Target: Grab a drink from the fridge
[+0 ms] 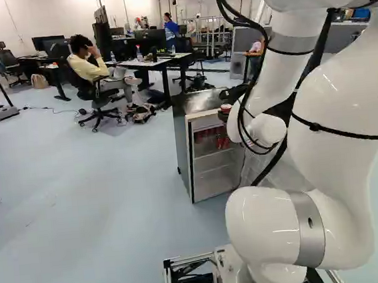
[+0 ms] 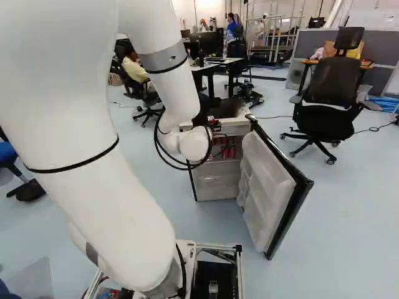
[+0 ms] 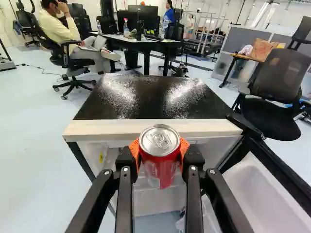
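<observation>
Currently, the gripper (image 1: 225, 110) is clamping a red can (image 3: 159, 153) from both sides, holding it upright in front of the fridge (image 3: 153, 129); the door (image 2: 288, 202) is standing open, and apparently more cans (image 2: 228, 151) are sitting inside.

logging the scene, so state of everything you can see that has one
gripper, shut on the can
drink can, upright, looks unopened
fridge door, wide open
fridge, upright, red cans inside
empty-looking office chair, upright
monitor, can't tell if on
</observation>
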Tool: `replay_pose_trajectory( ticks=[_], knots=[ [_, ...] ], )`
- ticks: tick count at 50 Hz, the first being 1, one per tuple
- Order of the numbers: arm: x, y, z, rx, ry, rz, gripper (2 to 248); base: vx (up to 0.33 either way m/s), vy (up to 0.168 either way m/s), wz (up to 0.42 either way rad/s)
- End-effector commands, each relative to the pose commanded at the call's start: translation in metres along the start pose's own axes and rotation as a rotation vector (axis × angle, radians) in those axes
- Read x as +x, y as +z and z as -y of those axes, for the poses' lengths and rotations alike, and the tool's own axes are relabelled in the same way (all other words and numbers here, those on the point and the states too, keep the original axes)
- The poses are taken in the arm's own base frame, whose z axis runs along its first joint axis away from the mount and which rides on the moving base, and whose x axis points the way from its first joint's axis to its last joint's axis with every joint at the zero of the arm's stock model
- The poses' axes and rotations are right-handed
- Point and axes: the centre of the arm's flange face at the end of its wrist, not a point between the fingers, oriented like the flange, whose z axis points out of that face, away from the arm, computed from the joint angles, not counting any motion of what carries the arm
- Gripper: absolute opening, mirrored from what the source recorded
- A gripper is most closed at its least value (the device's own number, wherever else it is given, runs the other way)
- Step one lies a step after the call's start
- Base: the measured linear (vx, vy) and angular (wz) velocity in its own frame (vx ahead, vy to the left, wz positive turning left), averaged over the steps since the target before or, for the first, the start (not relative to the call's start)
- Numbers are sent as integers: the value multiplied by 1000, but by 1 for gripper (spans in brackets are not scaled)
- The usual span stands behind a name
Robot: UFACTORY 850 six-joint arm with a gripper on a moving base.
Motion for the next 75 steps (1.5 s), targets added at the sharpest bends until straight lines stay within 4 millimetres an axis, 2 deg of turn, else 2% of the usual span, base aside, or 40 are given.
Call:
replay_pose_trajectory(
  ticks=[32,75],
  knots=[
    [35,14,-5,-2,-30,-54,99,0,0,0],
    [45,63,-11,20,-41,-32,99,0,0,0]
  ],
)
